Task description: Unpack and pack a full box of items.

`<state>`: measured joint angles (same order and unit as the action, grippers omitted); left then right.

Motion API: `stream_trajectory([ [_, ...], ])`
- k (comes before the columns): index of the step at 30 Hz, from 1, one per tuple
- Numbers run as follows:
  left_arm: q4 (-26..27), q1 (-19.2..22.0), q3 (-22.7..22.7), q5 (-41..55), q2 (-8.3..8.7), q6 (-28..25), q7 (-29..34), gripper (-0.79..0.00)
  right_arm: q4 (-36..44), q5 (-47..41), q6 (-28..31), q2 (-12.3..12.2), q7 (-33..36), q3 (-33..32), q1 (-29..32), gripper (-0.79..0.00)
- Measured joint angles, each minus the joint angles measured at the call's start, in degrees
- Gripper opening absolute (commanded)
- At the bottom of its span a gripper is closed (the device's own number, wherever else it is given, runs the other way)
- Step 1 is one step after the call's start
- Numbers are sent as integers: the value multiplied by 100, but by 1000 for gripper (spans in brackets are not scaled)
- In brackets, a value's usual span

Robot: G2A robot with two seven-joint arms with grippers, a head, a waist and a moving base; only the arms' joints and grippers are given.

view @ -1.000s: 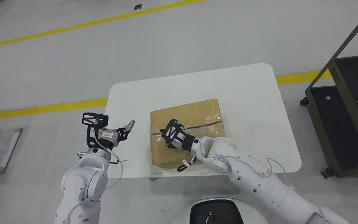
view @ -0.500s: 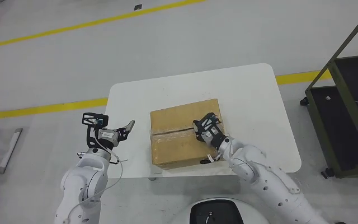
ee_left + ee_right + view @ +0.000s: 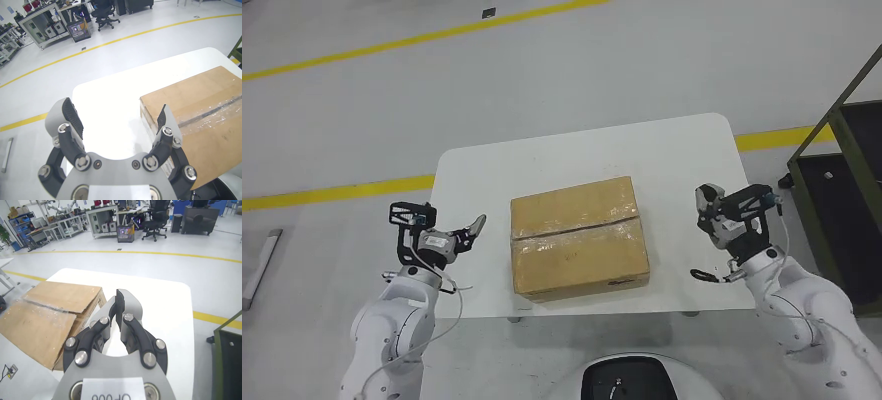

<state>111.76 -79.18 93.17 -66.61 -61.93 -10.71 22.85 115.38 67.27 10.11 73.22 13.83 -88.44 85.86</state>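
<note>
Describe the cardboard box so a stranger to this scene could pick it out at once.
Find the white round-cornered table. On it, toward the robot's edge, lies the cardboard box, flanked by the left gripper and the right gripper. It is the one brown, flat-topped thing there, with shiny clear tape along the seam across its top.

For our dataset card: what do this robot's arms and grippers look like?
The left arm and right arm wear smooth white shells, thin white cables at the wrists. The left gripper and right gripper have silver-grey fingers, black linkages, ribbed black pads and a white base label.
</note>
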Motion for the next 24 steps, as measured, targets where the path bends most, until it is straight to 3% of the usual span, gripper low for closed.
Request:
stream_trajectory([
  [4, 198, -154, 135, 237, 4, -195, -159, 0, 524, 120, 64, -29, 62, -187, 287, -785],
  [9, 551, -306, 267, 285, -11, 45, -317, 0, 809, 92, 28, -39, -6, -274, 524, -770],
  [10, 585, -327, 280, 306, -13, 66, -314, 0, 838, 88, 29, -41, -26, -287, 557, -483],
  [11, 613, -346, 292, 295, -13, 85, -293, 0, 856, 79, 62, -44, -19, -289, 589, 0],
  [12, 647, -368, 295, 221, -12, 103, -249, 0, 864, 59, 140, -50, 27, -290, 614, 0],
  [13, 661, -377, 294, 176, -11, 108, -230, -1, 864, 50, 173, -53, 53, -292, 619, -771],
  [14, 665, -379, 292, 156, -10, 109, -223, 0, 863, 46, 184, -54, 64, -293, 619, -740],
  [21, 662, -377, 290, 158, -10, 107, -226, 0, 860, 47, 178, -53, 62, -293, 616, -287],
  [24, 662, -377, 290, 158, -10, 107, -226, 0, 860, 48, 178, -53, 62, -293, 616, -157],
])
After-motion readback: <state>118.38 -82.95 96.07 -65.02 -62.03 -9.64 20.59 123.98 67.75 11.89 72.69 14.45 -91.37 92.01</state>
